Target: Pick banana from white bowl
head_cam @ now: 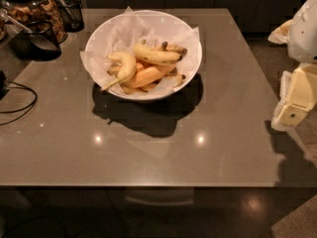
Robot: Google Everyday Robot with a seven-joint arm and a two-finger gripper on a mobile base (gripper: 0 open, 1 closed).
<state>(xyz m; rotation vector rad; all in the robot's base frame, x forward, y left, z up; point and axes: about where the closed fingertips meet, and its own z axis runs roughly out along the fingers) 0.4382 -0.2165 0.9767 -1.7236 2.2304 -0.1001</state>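
Far right, end effector (293, 108) beside table (148, 155).

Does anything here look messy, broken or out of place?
Nothing much. The paper lining of the white bowl is crumpled, corners poking over the rim; the banana rests inside. Nothing is spilled. The gripper hangs off the right edge of the table, away from the bowl.
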